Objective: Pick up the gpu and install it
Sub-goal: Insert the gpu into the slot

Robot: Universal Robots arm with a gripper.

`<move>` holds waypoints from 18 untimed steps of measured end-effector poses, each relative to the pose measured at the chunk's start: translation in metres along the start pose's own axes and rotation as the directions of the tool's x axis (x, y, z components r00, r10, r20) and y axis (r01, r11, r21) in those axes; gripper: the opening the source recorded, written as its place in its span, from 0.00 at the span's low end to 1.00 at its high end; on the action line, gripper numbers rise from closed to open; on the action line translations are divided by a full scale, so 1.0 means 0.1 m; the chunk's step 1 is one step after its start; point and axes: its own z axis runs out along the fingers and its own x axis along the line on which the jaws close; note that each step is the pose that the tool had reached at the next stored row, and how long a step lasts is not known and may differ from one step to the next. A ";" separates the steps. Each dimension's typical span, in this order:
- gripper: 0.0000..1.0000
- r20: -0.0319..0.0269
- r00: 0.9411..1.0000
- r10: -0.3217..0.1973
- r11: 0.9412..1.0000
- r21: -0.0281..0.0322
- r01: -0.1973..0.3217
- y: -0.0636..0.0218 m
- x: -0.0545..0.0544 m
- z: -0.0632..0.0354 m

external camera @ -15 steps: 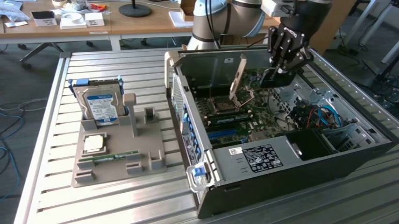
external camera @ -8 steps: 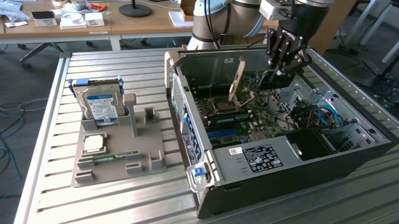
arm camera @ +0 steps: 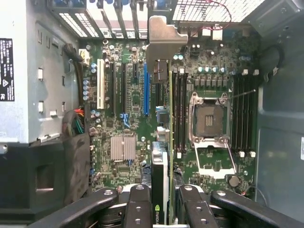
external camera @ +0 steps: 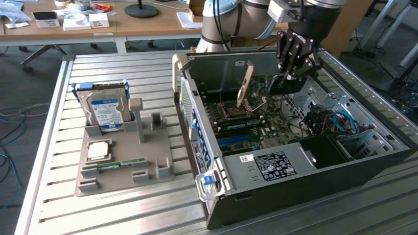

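Two containers. Open computer case (external camera: 307, 186): the gpu (arm camera: 159, 178) hangs edge-on over the motherboard (arm camera: 124, 111), pinched between the gripper (arm camera: 164, 192) jaws (seemingly unseated). Grey holder tray (external camera: 124, 177): hard drive (external camera: 107, 110), chip (external camera: 98, 149), RAM stick (external camera: 115, 165).

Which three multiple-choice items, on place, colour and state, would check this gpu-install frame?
1. Where is the gpu? A on the floor; B on the wooden desk behind; C inside the open case, over the motherboard.
2. The hard drive has a label that is: A red; B blue; C yellow.
3. The jaws are: A shut on the gpu; B open and empty; C shut on a cable.
Answers: C, the card hangs edge-on above the board; B, blue shows on the drive's face; A, the gripper clamps the card from both sides.
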 end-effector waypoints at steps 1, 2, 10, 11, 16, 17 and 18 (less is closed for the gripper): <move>0.27 0.000 1.000 0.000 1.000 0.000 0.000 0.012 0.00 0.012; 0.27 0.000 1.000 0.000 1.000 0.000 0.000 0.019 0.00 0.028; 0.27 0.000 1.000 -0.001 1.000 0.000 0.001 0.035 0.00 0.120; 0.27 0.000 1.000 -0.001 1.000 0.000 0.001 0.041 0.00 0.123; 0.27 0.000 1.000 -0.008 1.000 0.004 0.008 0.100 0.01 0.179; 0.27 0.000 1.000 -0.009 1.000 0.004 0.009 0.115 0.01 0.193; 0.27 0.000 1.000 -0.011 1.000 0.005 0.011 0.129 0.01 0.208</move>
